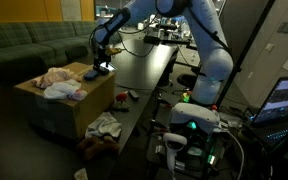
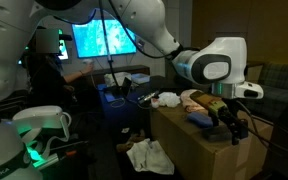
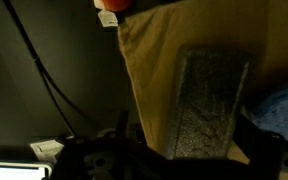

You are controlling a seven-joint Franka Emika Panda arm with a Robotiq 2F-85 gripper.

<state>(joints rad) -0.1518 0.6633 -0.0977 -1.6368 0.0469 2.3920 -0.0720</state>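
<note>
Gripper [image 1: 102, 64]: jaws spread wide, holding nothing, hovering over the cardboard box [image 1: 79, 108].
Blue cloth [image 2: 199, 118]: on the box top, just beside the gripper (partly hidden by it).
Around: pale clothes [image 1: 59, 84] heaped on the box's left; crumpled cloth [image 1: 104, 126] on the table, near right.

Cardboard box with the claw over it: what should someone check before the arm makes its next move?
1. Opening of the gripper: ok, jaws spread wide.
2. Nothing held: ok, the dark block between its fingers in the wrist view lies on the box.
3. Position over the box: ok, near its edge.
4. Gap to the box top: cannot tell.
5. Nearness of the blue cloth: ok, just beside a finger.
6. Table beside the box free: not ok, a loose cloth lies there.
</note>
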